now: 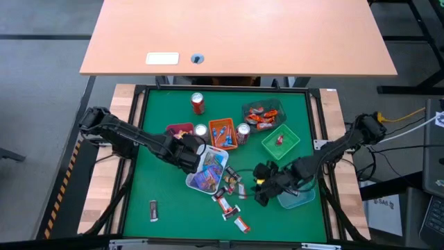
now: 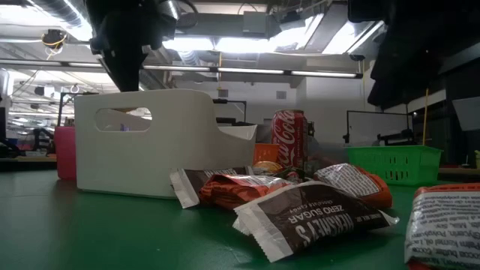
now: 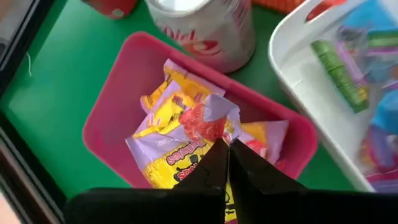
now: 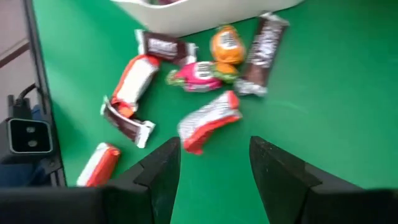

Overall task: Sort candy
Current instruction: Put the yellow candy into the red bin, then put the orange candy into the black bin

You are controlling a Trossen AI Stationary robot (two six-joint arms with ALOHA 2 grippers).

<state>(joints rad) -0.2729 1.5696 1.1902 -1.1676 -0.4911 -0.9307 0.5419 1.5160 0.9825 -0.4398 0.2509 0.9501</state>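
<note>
Candy: loose cluster [image 4: 205,74] on green worktop [image 1: 159,180] before white tray [image 1: 208,170]; eight pieces counted in right wrist view — dark brown, orange-red-and-white, pink, one round orange. One stray dark piece [image 1: 153,209] well apart at left. Yellow-purple wrapped pieces [image 3: 180,124] filled pink tray [image 3: 112,106]. Five other trays: white, orange [image 1: 223,132], dark [image 1: 263,111], green [image 1: 280,142], clear [image 1: 298,198]. Three soda cans; two red [image 1: 198,103]. Left gripper [image 3: 225,163] over pink tray, fingers together on a wrapper edge. Right gripper [image 4: 214,165] above cluster, fingers apart.
</note>
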